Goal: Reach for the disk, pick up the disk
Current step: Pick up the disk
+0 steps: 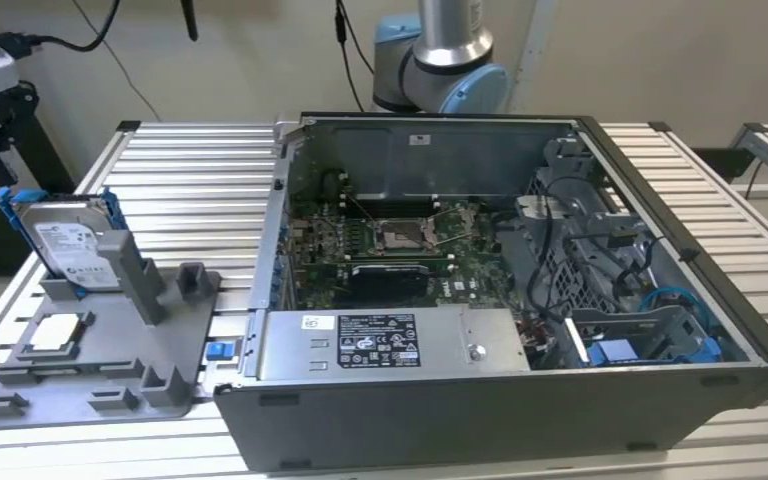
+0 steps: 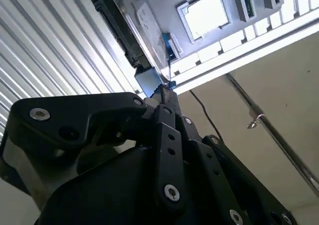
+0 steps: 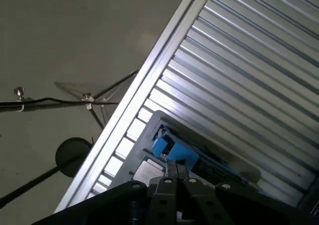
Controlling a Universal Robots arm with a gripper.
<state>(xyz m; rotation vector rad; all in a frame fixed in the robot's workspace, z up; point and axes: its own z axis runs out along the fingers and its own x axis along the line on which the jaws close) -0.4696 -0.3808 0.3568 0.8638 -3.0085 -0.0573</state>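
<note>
Slatted metal table [image 1: 197, 160], one open computer case [image 1: 491, 420], one disk [image 1: 67, 245].
Disk stands upright; case beside it, one gripper [image 2: 163, 91] close to its blue bracket; its jaws are closed.

In the exterior view you're looking at an arm [image 1: 448, 50] built from a polished silver tube that runs into rounded grey joint housings, each closed by a pale blue cap [image 1: 475, 95]. In both wrist views your claw [image 2: 163, 95] is matte black throughout. It is made of flat, rounded link plates stacked side by side, pinned with small bright silver screws [image 2: 39, 114] and dotted with dark round holes, over a bulkier smooth black body.
</note>
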